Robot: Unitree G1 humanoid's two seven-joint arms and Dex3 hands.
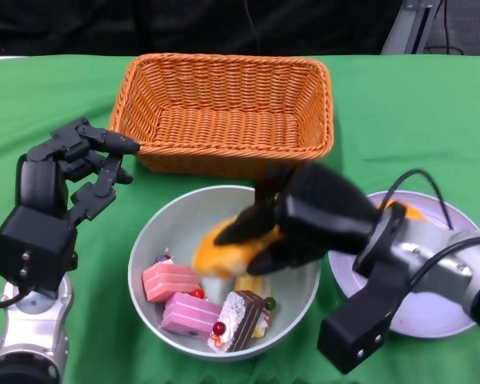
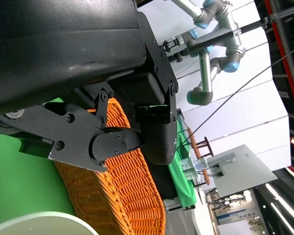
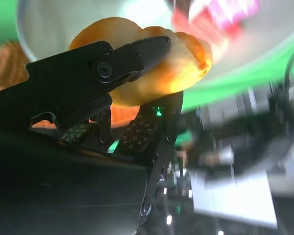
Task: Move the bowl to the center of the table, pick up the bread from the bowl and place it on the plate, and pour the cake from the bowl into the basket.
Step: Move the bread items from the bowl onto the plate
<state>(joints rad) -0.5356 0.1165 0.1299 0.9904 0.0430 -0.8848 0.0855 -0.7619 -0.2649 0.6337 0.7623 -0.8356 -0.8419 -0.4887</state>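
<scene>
No readable writing or labels on anything. Right hand (image 1: pixel 304 220) is over the grey bowl (image 1: pixel 156 232), fingers (image 3: pixel 137 54) clamped on the orange bread (image 1: pixel 220 252), which sits just above the bowl's middle; hand covers much of it. Cakes (image 1: pixel 192 300) lie in the bowl's near part. Plate (image 1: pixel 444 308) is partly hidden by the right forearm, possibly something orange on it. Left hand (image 1: pixel 76 172) hovers beside the basket (image 1: pixel 224 104), fingers shut, holding nothing. Green bench (image 1: pixel 400 112).
</scene>
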